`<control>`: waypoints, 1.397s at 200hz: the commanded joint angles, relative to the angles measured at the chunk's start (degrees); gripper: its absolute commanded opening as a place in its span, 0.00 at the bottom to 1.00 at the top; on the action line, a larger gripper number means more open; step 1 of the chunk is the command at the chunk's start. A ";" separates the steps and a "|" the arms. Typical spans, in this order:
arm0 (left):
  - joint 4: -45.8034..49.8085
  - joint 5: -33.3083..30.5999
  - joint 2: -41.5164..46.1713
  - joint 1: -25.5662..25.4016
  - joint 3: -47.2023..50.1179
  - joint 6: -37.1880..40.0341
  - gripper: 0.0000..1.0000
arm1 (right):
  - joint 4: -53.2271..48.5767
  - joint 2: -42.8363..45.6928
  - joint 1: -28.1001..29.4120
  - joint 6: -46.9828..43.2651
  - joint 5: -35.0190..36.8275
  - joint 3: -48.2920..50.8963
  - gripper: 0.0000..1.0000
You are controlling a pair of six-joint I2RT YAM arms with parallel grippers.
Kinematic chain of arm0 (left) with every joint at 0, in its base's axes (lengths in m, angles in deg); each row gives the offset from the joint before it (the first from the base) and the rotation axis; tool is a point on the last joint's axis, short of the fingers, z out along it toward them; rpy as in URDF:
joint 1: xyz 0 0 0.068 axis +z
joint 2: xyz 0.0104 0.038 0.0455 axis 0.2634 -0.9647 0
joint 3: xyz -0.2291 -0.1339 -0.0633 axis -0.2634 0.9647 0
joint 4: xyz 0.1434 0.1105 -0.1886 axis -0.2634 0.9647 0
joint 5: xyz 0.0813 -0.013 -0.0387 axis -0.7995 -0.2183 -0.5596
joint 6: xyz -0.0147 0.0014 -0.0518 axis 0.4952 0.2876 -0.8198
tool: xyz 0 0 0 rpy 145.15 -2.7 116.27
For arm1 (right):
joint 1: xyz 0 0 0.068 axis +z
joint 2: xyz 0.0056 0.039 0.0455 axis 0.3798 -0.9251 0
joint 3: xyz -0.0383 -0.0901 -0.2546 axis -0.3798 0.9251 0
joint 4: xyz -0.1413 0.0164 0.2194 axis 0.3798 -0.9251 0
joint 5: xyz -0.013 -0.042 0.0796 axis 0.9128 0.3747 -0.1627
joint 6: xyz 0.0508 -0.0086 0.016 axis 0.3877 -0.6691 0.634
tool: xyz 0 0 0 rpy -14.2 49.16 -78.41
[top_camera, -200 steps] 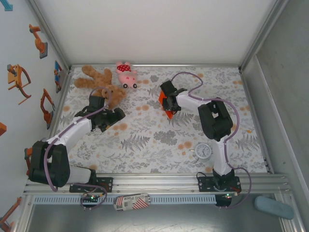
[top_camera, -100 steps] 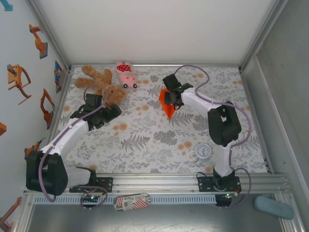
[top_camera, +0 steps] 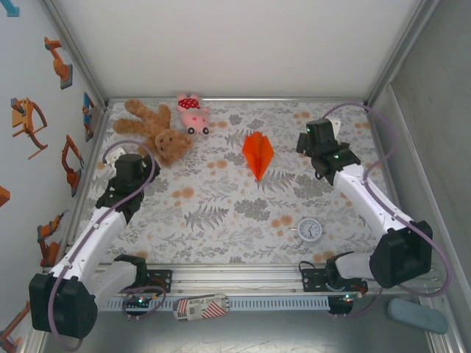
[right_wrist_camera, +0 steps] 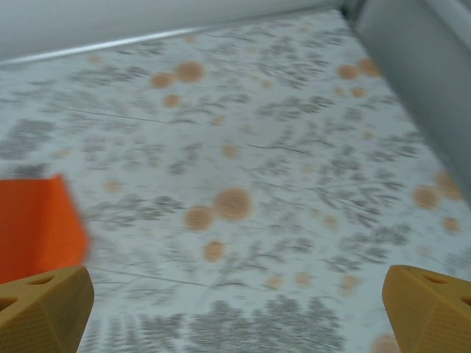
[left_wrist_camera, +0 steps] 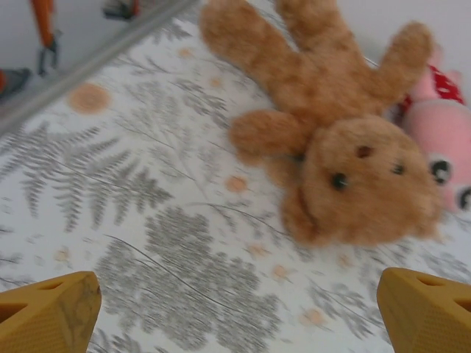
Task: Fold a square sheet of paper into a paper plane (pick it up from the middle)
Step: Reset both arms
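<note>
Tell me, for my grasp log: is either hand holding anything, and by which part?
Nothing held: left hand and right hand are open; the paper plane lies free on the table.

Table (top_camera: 221,213) is seen whole in the top view, from above and behind the bases, angled down. Left wrist view is held low and close, aimed at bear (left_wrist_camera: 360,184). Right wrist view likewise, with plane (right_wrist_camera: 37,224) at its left edge. Both are shared with the top view.

Fern-print table (top_camera: 221,213): paper plane (top_camera: 258,153), teddy bear (top_camera: 156,129), pig (top_camera: 192,112), clock (top_camera: 310,230).
</note>
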 commanded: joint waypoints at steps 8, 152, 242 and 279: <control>-11.77 -10.92 0.34 1.77 5.32 8.14 0.96 | 12.19 3.39 -5.09 -6.02 6.20 9.71 0.99; -59.58 16.22 -19.60 11.83 20.00 28.79 0.96 | 60.03 -2.99 -14.03 -17.74 -7.22 36.49 0.99; -65.83 18.71 -31.81 13.48 17.06 28.21 0.96 | 67.83 -9.95 -15.47 -21.41 -13.82 36.12 0.99; -59.48 16.53 -32.32 11.42 13.29 30.34 0.96 | 71.32 -11.47 -18.43 -19.12 -18.79 37.72 0.99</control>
